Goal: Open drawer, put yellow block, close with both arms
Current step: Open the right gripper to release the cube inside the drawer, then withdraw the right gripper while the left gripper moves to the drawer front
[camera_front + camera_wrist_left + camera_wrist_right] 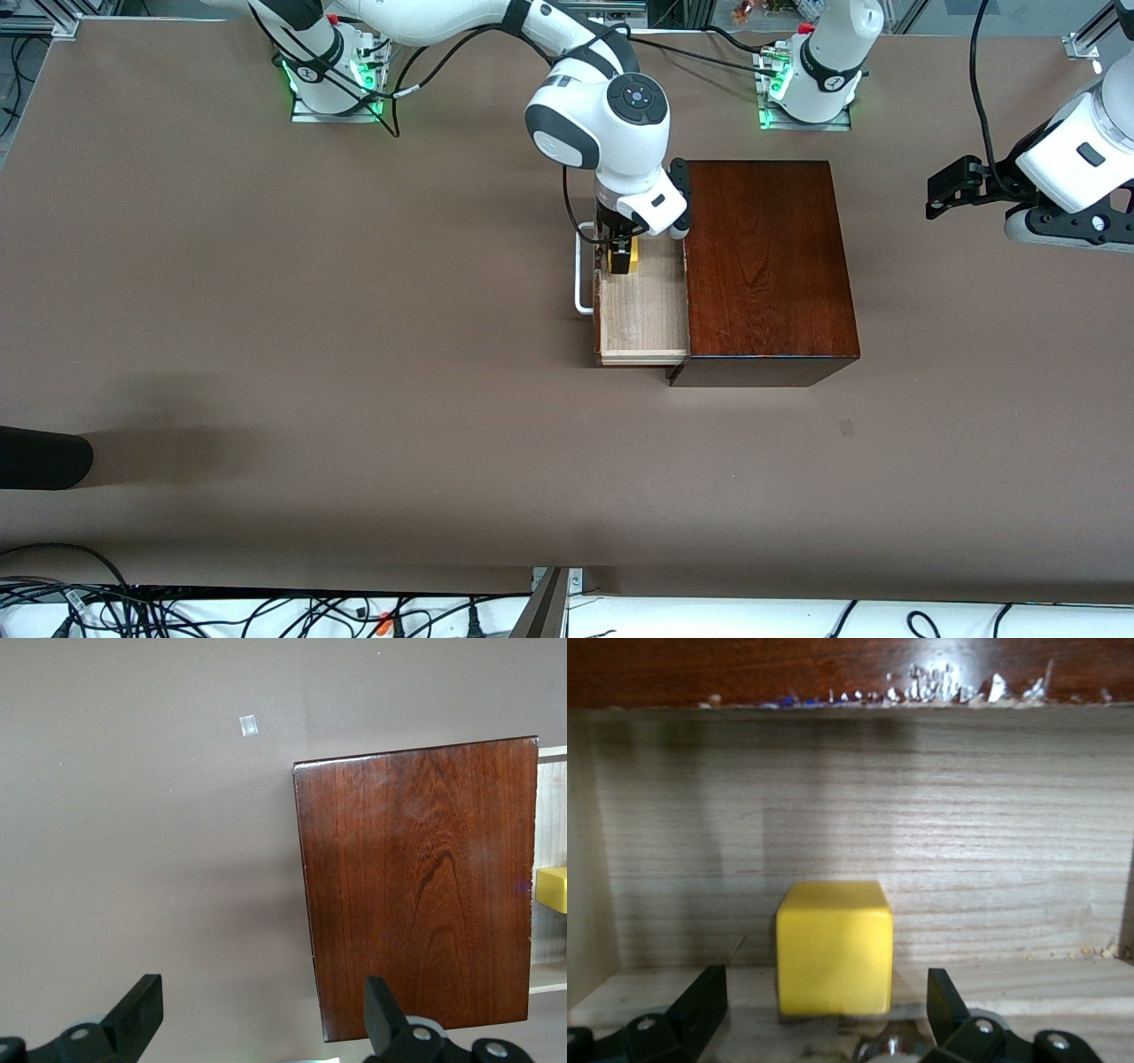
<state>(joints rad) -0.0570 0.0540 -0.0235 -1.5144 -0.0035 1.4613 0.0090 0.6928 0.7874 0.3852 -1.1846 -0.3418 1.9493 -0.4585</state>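
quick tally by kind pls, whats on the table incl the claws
wooden box: 1
drawer, pulled open: 1
yellow block, sitting in the drawer: 1
claws: 2, both open (right claw around the block, left claw over the bare table)
total: 5

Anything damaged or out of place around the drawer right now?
Yes: the dark wooden box has a chipped, splintered lower edge above the open drawer. The yellow block sits squarely inside.

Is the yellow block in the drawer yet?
Yes. The yellow block rests on the drawer floor, between the open right claw fingers.
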